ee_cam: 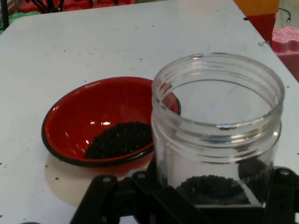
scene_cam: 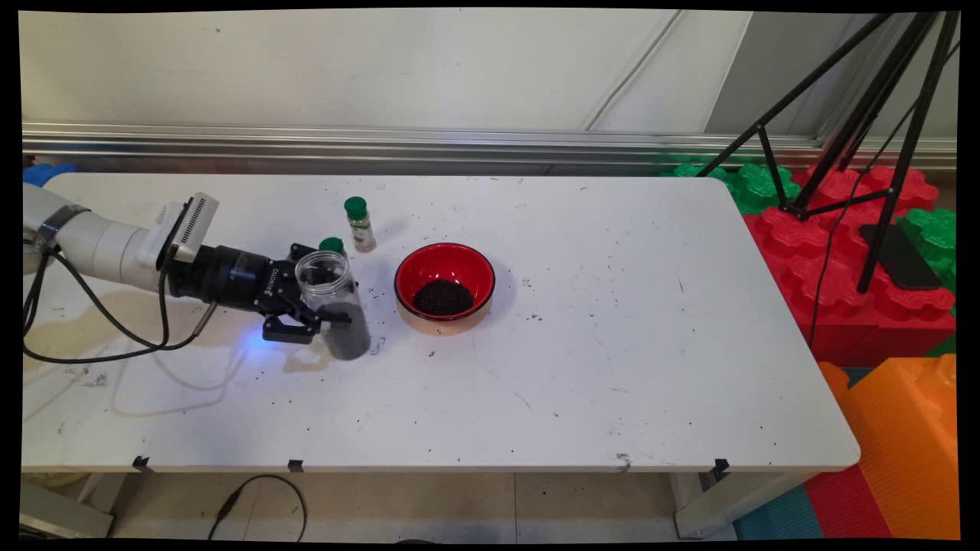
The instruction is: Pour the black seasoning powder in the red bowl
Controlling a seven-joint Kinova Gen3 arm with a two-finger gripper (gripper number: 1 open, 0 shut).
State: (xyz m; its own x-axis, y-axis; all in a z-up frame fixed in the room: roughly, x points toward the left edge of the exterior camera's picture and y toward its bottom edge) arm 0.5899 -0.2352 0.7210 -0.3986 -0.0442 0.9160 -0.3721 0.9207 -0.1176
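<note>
My gripper (scene_cam: pixel 328 295) is shut on a clear, lidless plastic jar (scene_cam: pixel 334 306) at the table's left side. The jar stands nearly upright, with a layer of dark granules in its bottom. In the hand view the jar (ee_cam: pixel 217 126) fills the right half, between the fingers (ee_cam: pixel 99 189). Just right of the jar stands a red bowl (scene_cam: pixel 430 260) with a black rim and a heap of dark granules (scene_cam: pixel 442 297) inside; the hand view shows the bowl (ee_cam: pixel 79 116) left of the jar. Whether the jar rests on the table I cannot tell.
A small spice bottle (scene_cam: pixel 359 224) with a green cap stands behind the jar, and a second green cap (scene_cam: pixel 331 245) peeks out beside the jar's rim. Loose dark grains dot the table (scene_cam: pixel 612 367). A black tripod (scene_cam: pixel 865 153) on red and green foam blocks (scene_cam: pixel 850 306) stands off the right edge.
</note>
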